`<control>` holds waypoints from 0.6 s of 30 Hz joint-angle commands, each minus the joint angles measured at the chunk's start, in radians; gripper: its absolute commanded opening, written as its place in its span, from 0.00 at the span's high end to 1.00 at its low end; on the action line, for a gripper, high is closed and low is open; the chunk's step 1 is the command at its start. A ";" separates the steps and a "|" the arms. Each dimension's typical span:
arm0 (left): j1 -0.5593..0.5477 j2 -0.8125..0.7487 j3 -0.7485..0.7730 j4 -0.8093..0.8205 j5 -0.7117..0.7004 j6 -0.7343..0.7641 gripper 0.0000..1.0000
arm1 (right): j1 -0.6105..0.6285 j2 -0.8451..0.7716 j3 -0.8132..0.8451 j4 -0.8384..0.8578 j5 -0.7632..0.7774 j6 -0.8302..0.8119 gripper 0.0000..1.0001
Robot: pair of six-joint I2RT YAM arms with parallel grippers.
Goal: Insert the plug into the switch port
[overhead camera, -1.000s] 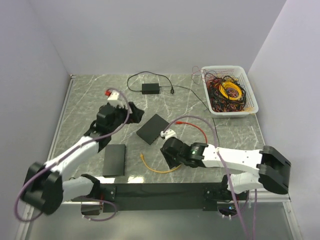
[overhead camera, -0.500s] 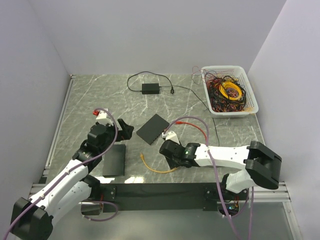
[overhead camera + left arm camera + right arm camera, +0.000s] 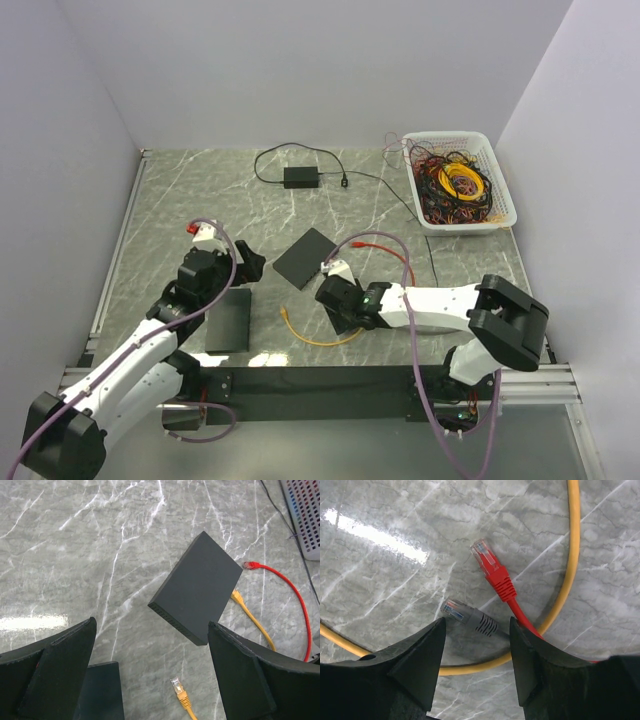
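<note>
The black switch [image 3: 307, 257] lies flat mid-table; in the left wrist view [image 3: 200, 587] its vented side faces my open, empty left gripper [image 3: 152, 630], which hovers just left of it [image 3: 250, 265]. A yellow cable's plug [image 3: 179, 690] lies on the table between the left fingers. My right gripper [image 3: 336, 303] is open and low over the table, below the switch. In the right wrist view a grey plug [image 3: 465, 616] lies between its fingertips [image 3: 476, 625], untouched. A red plug [image 3: 490, 570] lies just beyond, with the yellow cable [image 3: 572, 555] looping around both.
A second flat black box [image 3: 229, 318] lies below the left gripper. A white basket [image 3: 500, 190] of tangled cables stands at the back right. A black power adapter [image 3: 300, 177] with its cord lies at the back. A red cable [image 3: 385, 250] curves right of the switch.
My left arm has pulled back toward the near edge, its gripper now lower and beside the switch. My right gripper has shifted slightly left over the plugs. Both stayed open.
</note>
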 commanded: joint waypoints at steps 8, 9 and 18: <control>-0.003 0.024 -0.011 0.033 -0.020 -0.024 0.01 | -0.002 0.016 0.008 0.003 -0.052 0.011 0.41; -0.003 0.023 -0.011 0.035 -0.020 -0.024 0.01 | -0.004 0.003 0.005 0.003 -0.055 0.017 0.41; -0.003 0.029 -0.009 0.035 -0.024 -0.026 0.01 | -0.002 -0.051 -0.001 -0.050 -0.049 0.049 0.32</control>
